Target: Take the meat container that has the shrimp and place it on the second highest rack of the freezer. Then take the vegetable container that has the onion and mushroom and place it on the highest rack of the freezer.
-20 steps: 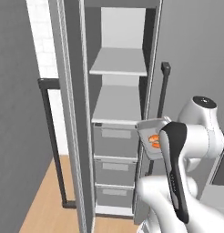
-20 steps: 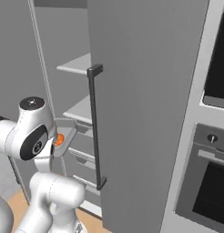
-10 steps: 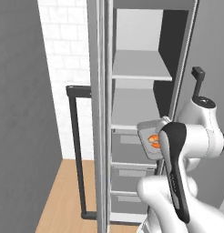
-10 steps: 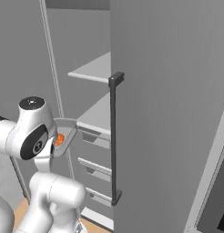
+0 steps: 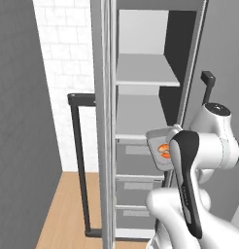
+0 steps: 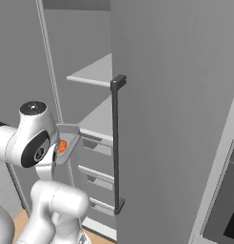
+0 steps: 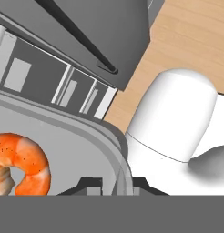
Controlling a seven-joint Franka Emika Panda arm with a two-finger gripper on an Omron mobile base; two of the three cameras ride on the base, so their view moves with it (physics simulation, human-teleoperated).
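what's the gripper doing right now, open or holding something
Gripper: shut on the rim of the small shallow grey meat container with the orange shrimp.

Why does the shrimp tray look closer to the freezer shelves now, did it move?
Yes. The meat container now sits nearer the freezer's shelves, carried along as the base drove.

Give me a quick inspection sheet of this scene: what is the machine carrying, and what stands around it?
Surface: the freezer stands open, its grey shelves bare.
Job's things: the meat container is held up in front of the freezer, level with the drawers; the shrimp lies inside it.
Clutter: nothing seen.
Grippers: the gripper is shut on the tray's rim, one of the fingers inside the rim, the other outside.
Cables: nothing seen.
Surroundings: freezer door with a dark bar handle, wooden floor, white brick wall.
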